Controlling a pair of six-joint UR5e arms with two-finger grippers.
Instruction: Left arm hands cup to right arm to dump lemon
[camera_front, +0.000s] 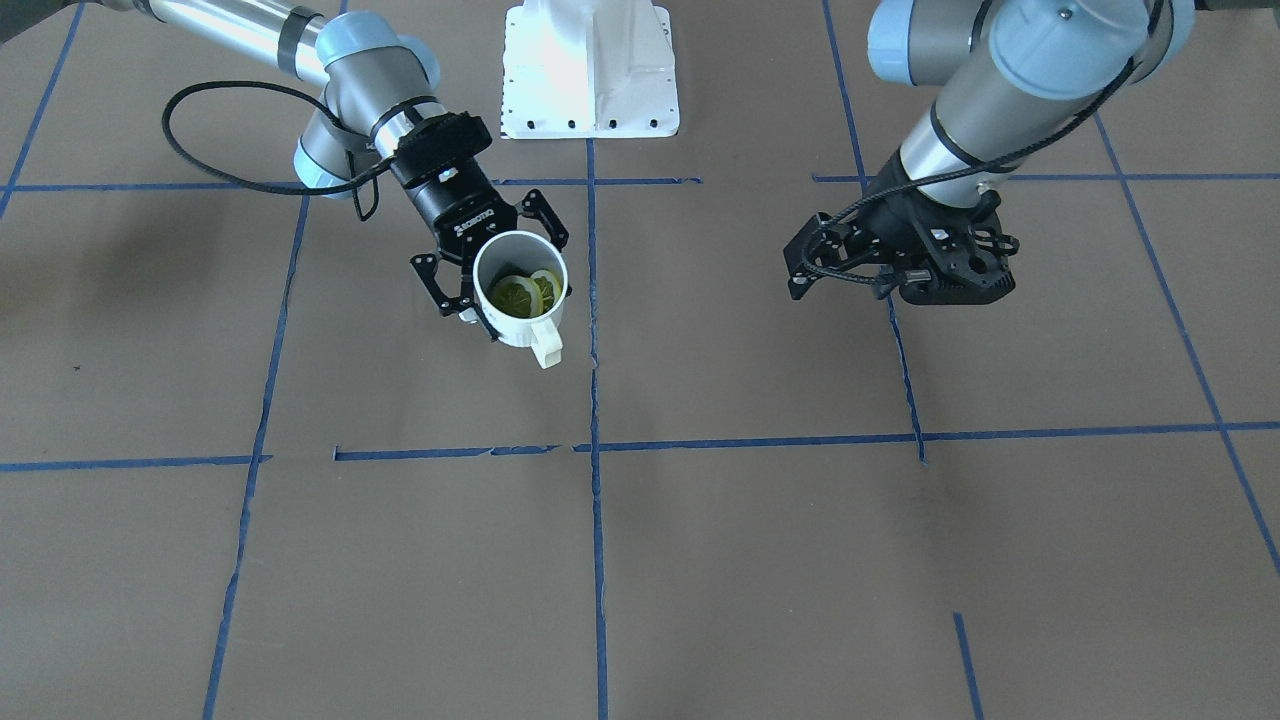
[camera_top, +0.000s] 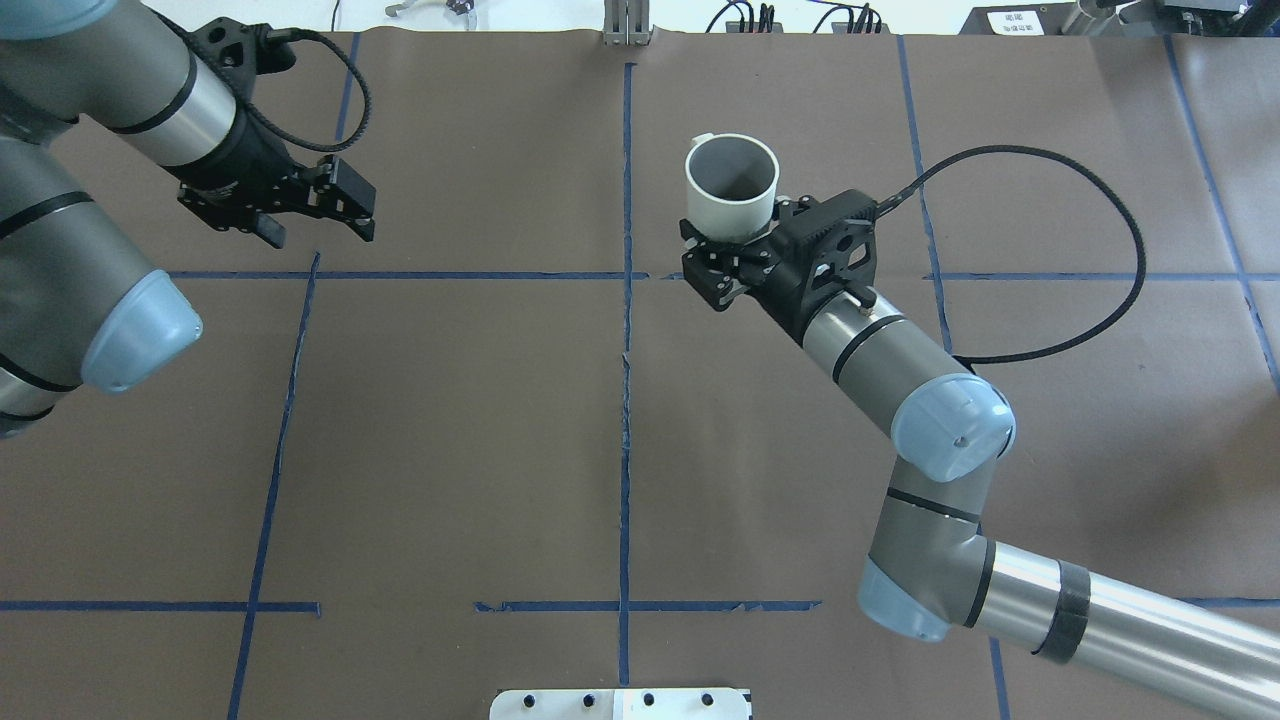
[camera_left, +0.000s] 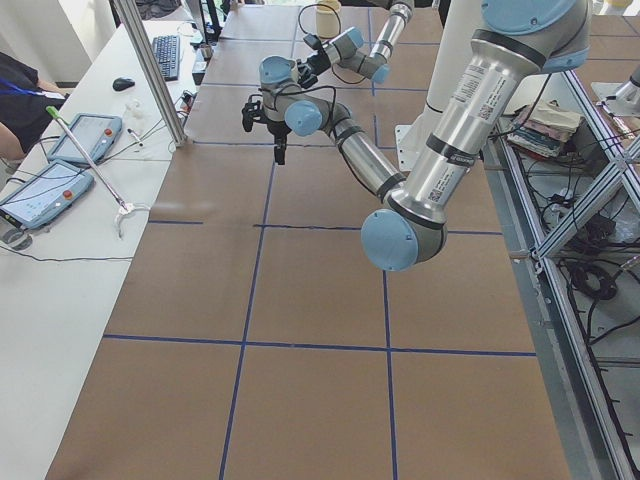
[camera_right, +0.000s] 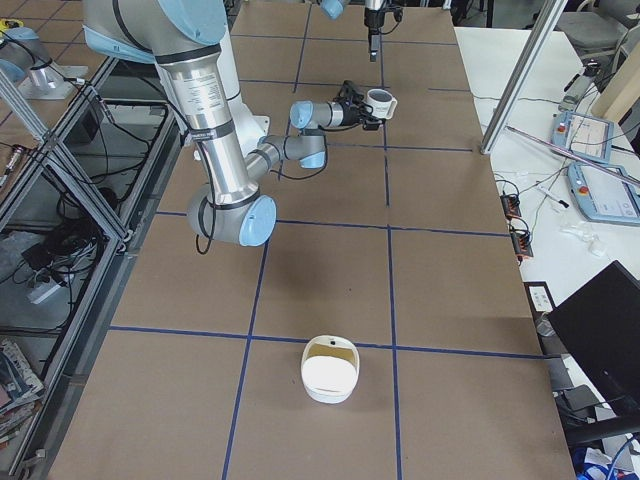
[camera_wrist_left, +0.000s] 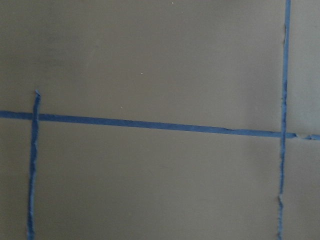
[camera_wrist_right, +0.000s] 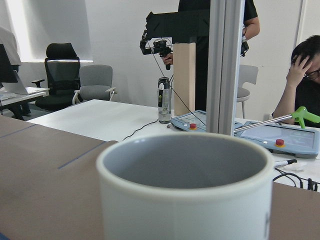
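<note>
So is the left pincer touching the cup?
Apart. The overhead view shows a wide gap between the left pincer and the cup, which the right pincer grips.

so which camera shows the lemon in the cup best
Exterior front-facing: it looks down into the cup and shows the lemon lying inside. Overhead and right wrist show only the cup's grey inner wall; side views show the cup too small; left wrist shows only table.
</note>
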